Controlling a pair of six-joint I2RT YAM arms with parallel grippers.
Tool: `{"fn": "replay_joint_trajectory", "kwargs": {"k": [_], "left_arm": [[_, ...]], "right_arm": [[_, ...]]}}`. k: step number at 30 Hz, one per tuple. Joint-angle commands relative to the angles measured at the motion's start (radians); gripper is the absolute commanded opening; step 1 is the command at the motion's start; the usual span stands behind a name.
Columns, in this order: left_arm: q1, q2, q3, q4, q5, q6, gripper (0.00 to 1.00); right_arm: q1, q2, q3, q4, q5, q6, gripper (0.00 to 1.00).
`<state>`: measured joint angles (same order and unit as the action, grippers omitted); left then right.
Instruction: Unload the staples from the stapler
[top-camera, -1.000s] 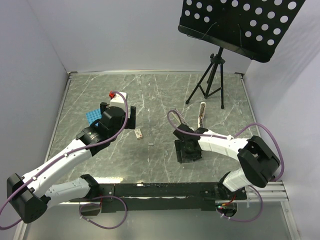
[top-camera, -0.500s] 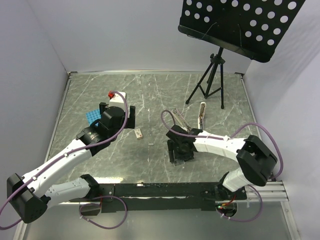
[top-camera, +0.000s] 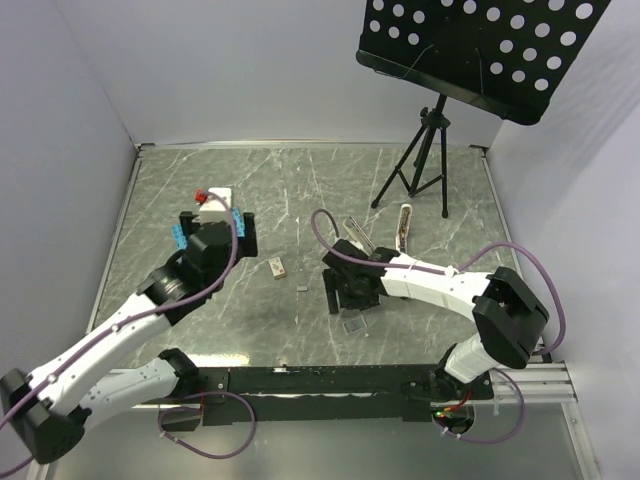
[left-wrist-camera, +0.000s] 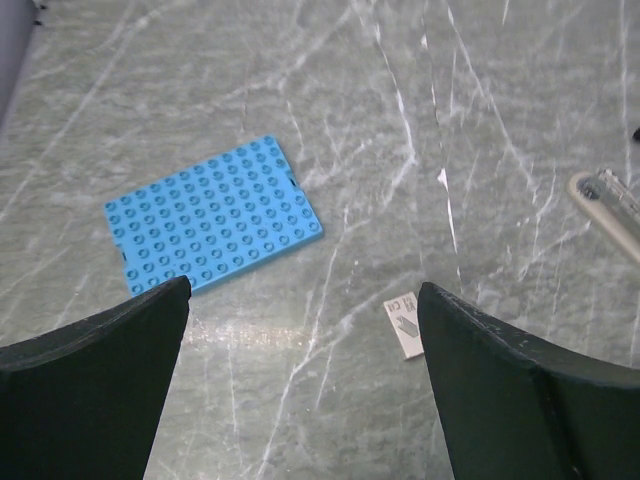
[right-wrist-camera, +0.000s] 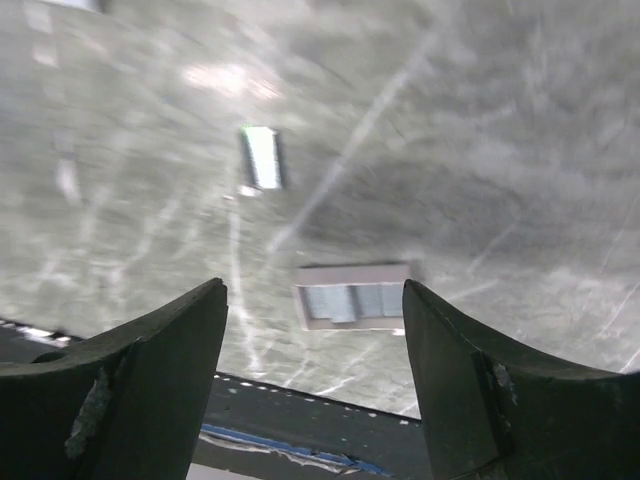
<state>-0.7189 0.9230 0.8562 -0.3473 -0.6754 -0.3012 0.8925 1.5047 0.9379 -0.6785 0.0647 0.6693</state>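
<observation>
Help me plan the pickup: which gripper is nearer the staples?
Right. The right gripper hovers just right of the staples; the left gripper is much farther, beyond the tan block.

Tally: stapler (top-camera: 404, 224) 1; staples (top-camera: 302, 289) strip 1; tan block (top-camera: 278, 266) 1; blue studded plate (left-wrist-camera: 213, 216) 1; pale flat tile (right-wrist-camera: 355, 297) 1; silvery metal piece (top-camera: 356, 230) 1; tripod stand (top-camera: 434, 118) 1; arms 2, left arm (top-camera: 110, 335) and right arm (top-camera: 430, 285)

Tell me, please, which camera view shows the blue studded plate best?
The left wrist view: the blue studded plate lies whole and sharp there. The top view shows only blue slivers beside the left arm; the right wrist view misses it entirely.
</observation>
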Motion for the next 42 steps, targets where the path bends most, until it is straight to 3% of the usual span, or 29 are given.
{"fn": "replay_joint_trajectory", "kwargs": {"k": [1,5,24,42], "left_arm": [[-0.004,-0.128,-0.032,0.091,-0.072,0.008,0.99],[-0.004,-0.194,-0.069,0.140,-0.081,0.036,1.00],[-0.005,-0.167,-0.062,0.131,-0.055,0.048,1.00],[-0.005,-0.150,-0.054,0.120,-0.053,0.045,0.99]], "right_arm": [[0.008,0.021,0.093,0.007,0.017,-0.069,0.74],[0.010,0.077,0.116,0.052,0.037,-0.112,0.65],[0.010,0.250,0.193,0.099,0.000,-0.166,0.55],[0.048,0.276,0.202,0.066,0.038,-0.168,0.32]]}}
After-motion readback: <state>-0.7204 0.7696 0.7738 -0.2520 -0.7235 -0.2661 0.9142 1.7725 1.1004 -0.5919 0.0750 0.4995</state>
